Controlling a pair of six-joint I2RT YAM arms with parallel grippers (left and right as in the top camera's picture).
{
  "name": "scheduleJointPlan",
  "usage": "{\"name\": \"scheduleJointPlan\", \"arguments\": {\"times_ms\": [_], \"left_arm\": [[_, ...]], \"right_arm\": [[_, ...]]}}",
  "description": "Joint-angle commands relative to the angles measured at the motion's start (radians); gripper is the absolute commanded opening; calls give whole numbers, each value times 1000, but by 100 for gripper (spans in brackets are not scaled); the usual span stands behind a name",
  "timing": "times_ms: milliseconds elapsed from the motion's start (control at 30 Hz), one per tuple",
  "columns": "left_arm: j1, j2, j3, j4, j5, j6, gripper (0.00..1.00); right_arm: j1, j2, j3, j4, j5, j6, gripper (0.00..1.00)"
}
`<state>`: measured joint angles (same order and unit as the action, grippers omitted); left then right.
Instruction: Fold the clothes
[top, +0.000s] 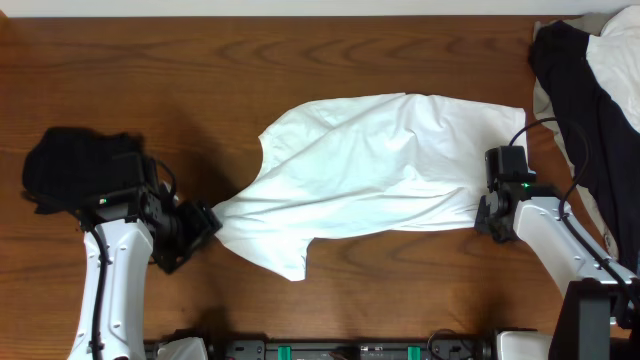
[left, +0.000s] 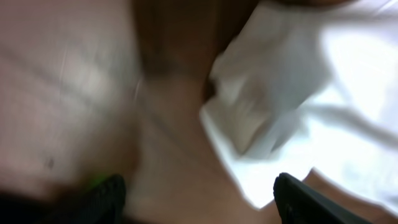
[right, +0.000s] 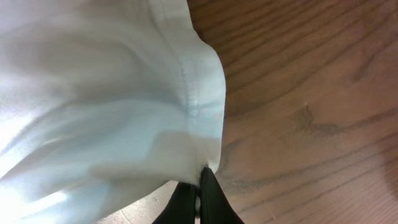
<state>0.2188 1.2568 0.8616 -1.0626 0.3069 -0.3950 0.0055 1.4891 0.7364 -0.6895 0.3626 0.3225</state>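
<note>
Right fingers (right: 213, 200): I am watching them pinching the hem's corner.
T-shirt (right: 112, 93): white, bunching leftward, stitched hem curving down.
Surface (right: 311, 112): wood grain showing rightward.

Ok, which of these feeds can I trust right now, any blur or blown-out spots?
Left wrist: heavy motion blur, the T-shirt glares to featureless white and the table grain is smeared. Right wrist: sharp, hem stitching and wood grain read clearly. Overhead: in focus, evenly lit, though the black garment at far left is a detail-less dark mass.
</note>
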Motion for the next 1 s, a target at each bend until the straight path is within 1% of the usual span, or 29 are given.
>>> {"name": "scheduleJointPlan", "arguments": {"times_ms": [0,100,200,300,400,467,567,633,700,733,800,967], "left_arm": [[-3,0,6,-53,-12,28,78],[-3,0,-11,-50,-12,74,75],[-3,0,-44,12,5,124,66],[-3,0,-82,83,68,166,66],[-3,0,-121,151,87,167,66],[-3,0,-136,181,114,167,64],[-3,0,-138,214,202,209,59],[-3,0,-138,238,240,219,58],[-3,0,-138,257,244,219,57],[-3,0,-138,264,244,219,54],[-3,0,-138,273,244,219,51],[-3,0,-138,303,242,219,51]], "right_arm": [[-5,-10,2,7,3,9,1],[-5,-10,2,9,3,9,1],[-5,-10,2,9,2,9,1],[-5,-10,2,9,3,9,1],[-5,-10,2,8,0,9,1],[-5,-10,2,8,-5,9,1],[-5,-10,2,9,-8,9,1],[-5,-10,2,9,-8,9,1],[-5,-10,2,9,-8,9,1],[-5,-10,2,9,-8,9,1],[-5,-10,2,9,-8,9,1],[-5,-10,2,10,-8,9,1]]}}
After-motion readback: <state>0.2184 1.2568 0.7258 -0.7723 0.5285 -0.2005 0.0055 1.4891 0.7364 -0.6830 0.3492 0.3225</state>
